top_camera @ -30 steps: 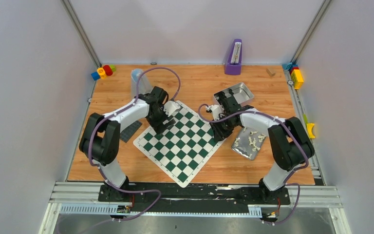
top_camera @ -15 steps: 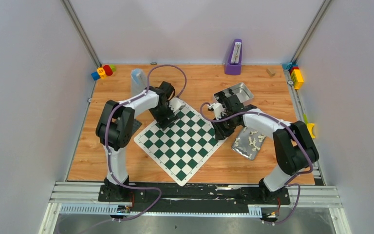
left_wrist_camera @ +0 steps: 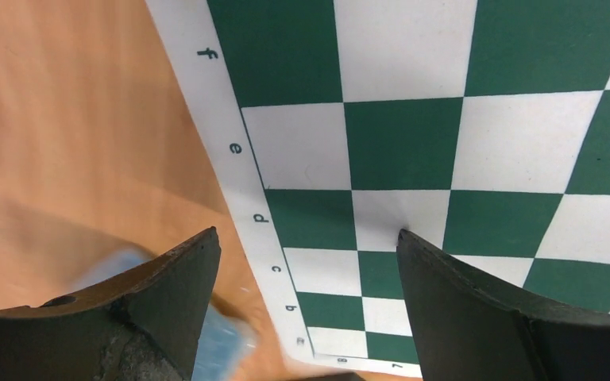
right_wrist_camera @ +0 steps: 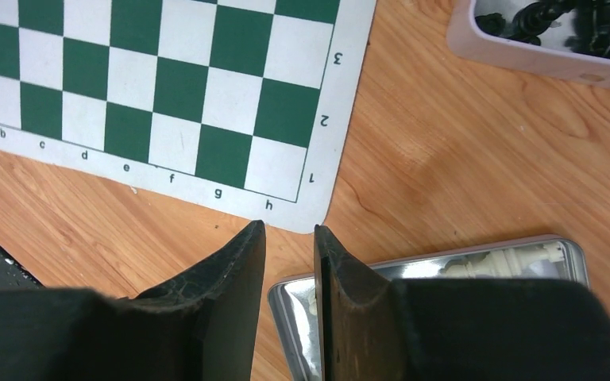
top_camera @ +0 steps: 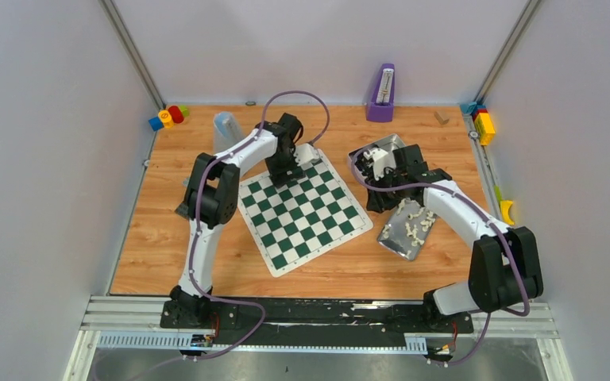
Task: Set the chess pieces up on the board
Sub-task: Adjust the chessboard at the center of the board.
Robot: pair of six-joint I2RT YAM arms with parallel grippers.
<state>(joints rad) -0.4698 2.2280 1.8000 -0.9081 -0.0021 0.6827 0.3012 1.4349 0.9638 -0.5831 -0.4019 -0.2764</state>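
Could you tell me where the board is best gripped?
Probably the white border of the board at its h1 corner, coming in low from the wooden table beside it: it lies flat and thin, so only an edge can be pinched.

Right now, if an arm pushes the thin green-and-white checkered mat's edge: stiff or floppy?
Probably floppy: the green-and-white checkered mat lies paper-thin and flush on the wooden table. Likely light; a sideways push would probably slide it over the smooth wood, or buckle its edge.

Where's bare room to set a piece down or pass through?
The board's squares are all bare. Open wood runs between its near corner and the table's front edge. Right of the board is crowded: tray, tin and the right end effector.
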